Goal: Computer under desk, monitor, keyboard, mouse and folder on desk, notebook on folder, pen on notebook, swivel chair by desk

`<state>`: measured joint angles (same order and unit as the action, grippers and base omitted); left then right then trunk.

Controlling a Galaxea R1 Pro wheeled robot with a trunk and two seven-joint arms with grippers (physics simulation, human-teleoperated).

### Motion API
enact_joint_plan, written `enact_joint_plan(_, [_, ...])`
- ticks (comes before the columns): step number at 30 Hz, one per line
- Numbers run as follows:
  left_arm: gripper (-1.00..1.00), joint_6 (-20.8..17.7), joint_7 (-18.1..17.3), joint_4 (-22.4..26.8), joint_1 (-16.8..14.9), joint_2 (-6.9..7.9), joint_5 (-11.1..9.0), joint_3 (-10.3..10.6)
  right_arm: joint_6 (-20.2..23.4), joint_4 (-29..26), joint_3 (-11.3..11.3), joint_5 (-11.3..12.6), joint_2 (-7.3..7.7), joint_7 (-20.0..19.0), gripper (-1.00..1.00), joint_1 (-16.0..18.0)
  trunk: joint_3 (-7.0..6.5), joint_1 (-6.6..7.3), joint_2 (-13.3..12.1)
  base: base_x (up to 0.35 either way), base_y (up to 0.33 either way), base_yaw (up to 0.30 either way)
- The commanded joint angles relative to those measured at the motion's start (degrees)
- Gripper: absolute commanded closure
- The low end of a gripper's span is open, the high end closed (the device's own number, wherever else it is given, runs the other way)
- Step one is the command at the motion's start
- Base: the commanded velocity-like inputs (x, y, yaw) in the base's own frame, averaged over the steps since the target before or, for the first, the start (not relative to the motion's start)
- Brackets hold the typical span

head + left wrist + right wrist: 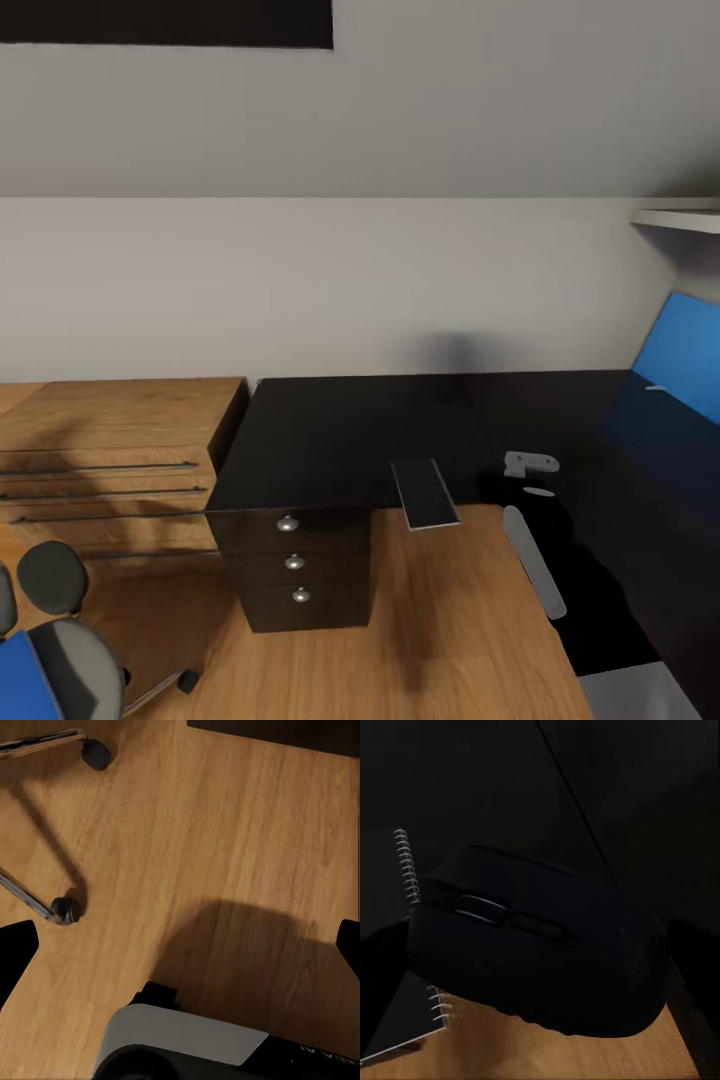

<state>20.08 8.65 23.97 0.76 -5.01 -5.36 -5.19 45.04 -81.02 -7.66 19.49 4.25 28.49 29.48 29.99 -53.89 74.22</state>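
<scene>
The mouse [540, 952] sits clamped in the right gripper [536, 967] above the black desk [340, 440], beside the spiral notebook [425, 492] that overhangs the desk's front edge. The left gripper [180, 952] hangs spread and empty over the floor, near the swivel chair [70, 650] base. Mouse placement looks under way (no keyboard visible yet); next comes lowering it onto the desktop.

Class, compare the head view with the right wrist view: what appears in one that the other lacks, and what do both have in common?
Head view alone: the desk's drawer unit, a light-wood dresser, the blue back panel, and the swivel chair with the blue folder on its seat.

Right wrist view alone: a black mouse seen up close, its wheel visible.

Both: the spiral-bound notebook overhanging the black desk edge, above wooden floor.
</scene>
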Motion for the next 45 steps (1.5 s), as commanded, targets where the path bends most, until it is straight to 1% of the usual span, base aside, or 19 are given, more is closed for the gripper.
enact_joint_plan(1, [-1.0, 0.11, -0.12, 0.09, 0.04, -0.02, -0.53, -0.06, 0.13, -0.03, -0.16, 0.55, 0.06, 0.6, 1.0, 0.06, 0.05, 0.0, 0.03, 0.0, 0.0, -0.249])
enact_joint_plan(4, [-1.0, 0.12, -0.12, 0.04, 0.04, 0.05, -0.57, -0.13, 0.16, -0.02, -0.05, 0.55, 0.06, 0.62, 1.0, 0.06, 0.05, 0.0, 0.03, 0.0, 0.0, -0.257])
enact_joint_plan(6, [-1.0, 0.13, -0.12, 0.03, 0.04, 0.08, -0.6, -0.16, 0.33, -0.02, 0.54, 0.55, 0.06, 0.62, 1.0, 0.05, 0.05, 0.0, 0.03, 0.0, 0.0, -0.262])
enact_joint_plan(10, [-1.0, 0.13, -0.12, 0.02, 0.04, 0.09, -0.61, -0.17, 1.81, -0.09, 0.86, 0.69, 0.82, 0.56, 1.0, 0.05, 0.05, 0.0, 0.03, 0.0, 0.0, -0.262])
enact_joint_plan(14, [-1.0, 0.13, -0.12, 0.02, 0.04, 0.09, -0.62, -0.17, 2.9, -0.18, 0.9, 0.84, 1.24, 0.43, 1.0, 0.05, 0.05, 0.0, 0.03, 0.0, 0.0, -0.26])
enact_joint_plan(18, [-1.0, 0.13, -0.12, 0.02, 0.04, 0.09, -0.62, -0.17, 5.52, -1.42, 0.89, 0.97, 3.02, 0.22, 1.0, 0.02, 0.14, 0.0, 0.03, 0.0, 0.0, -0.246])
enact_joint_plan(19, [-1.0, 0.13, -0.11, 0.02, 0.04, 0.09, -0.62, -0.17, 7.29, -2.32, 0.89, 1.02, 3.9, 0.15, 1.0, -0.04, 0.18, 0.0, 0.03, 0.0, 0.0, -0.225])
enact_joint_plan(20, [-1.0, 0.13, -0.11, 0.02, 0.04, 0.09, -0.62, -0.17, 7.84, -2.52, 0.91, 1.03, 4.14, 0.11, 1.0, -0.07, 0.22, 0.0, 0.03, 0.0, 0.0, -0.221])
enact_joint_plan(22, [-1.0, 0.13, -0.12, 0.02, 0.04, 0.09, -0.62, -0.17, 10.46, -3.07, 0.96, 1.06, 5.09, -0.03, 1.0, -0.16, 0.33, 0.0, 0.03, 0.0, 0.0, -0.19])
enact_joint_plan(25, [-1.0, 0.13, -0.07, 0.02, 0.04, 0.09, -0.62, -0.17, 12.09, -3.18, 0.97, 1.14, 6.46, -0.87, 1.0, -0.2, 0.53, 0.0, 0.03, 0.0, 0.0, -0.149])
enact_joint_plan(28, [-1.0, 0.13, -0.05, 0.03, 0.04, 0.09, -0.62, -0.17, 12.38, -2.94, 0.94, 1.11, 7.86, -2.99, 1.0, -0.21, 0.73, 0.0, 0.03, 0.0, 0.0, -0.083])
enact_joint_plan(30, [-1.0, 0.13, -0.08, 0.04, 0.04, 0.09, -0.62, -0.17, 12.43, -2.13, 0.91, 1.09, 9.26, -6.15, 1.0, -0.21, 0.79, 0.0, 0.03, 0.0, 0.0, -0.032])
enact_joint_plan(32, [-1.0, 0.13, -0.05, 0.03, 0.04, 0.09, -0.62, -0.17, 12.49, -0.86, 0.92, 1.0, 10.31, -9.43, 1.0, -0.23, 0.82, 0.0, 0.03, 0.0, 0.0, -0.013])
enact_joint_plan(34, [-1.0, 0.13, -0.04, 0.03, 0.04, 0.09, -0.62, -0.17, 12.67, -0.17, 0.92, 0.95, 11.04, -10.98, 1.0, -0.39, 0.83, 0.0, 0.03, 0.0, 0.0, -0.007])
enact_joint_plan(36, [-1.0, 0.13, -0.04, 0.06, 0.04, 0.09, -0.62, -0.17, 12.49, 2.08, 0.9, 0.73, 11.69, -12.07, 1.0, -0.78, 0.84, 0.0, 0.03, 0.0, 0.0, -0.003])
enact_joint_plan(38, [-1.0, 0.13, -0.03, 0.05, 0.04, 0.09, -0.62, -0.17, 12.4, 3.56, 0.9, 0.58, 11.95, -12.4, 1.0, -0.93, 0.84, 0.0, 0.03, 0.0, 0.0, -0.001])
enact_joint_plan(45, [-1.0, 0.13, -0.03, 0.04, 0.04, 0.06, -0.62, -0.17, 12.56, 4.65, 0.97, 0.59, 12.36, -12.5, 1.0, -1.08, 0.84, 0.0, 0.03, 0.0, 0.0, 0.0])
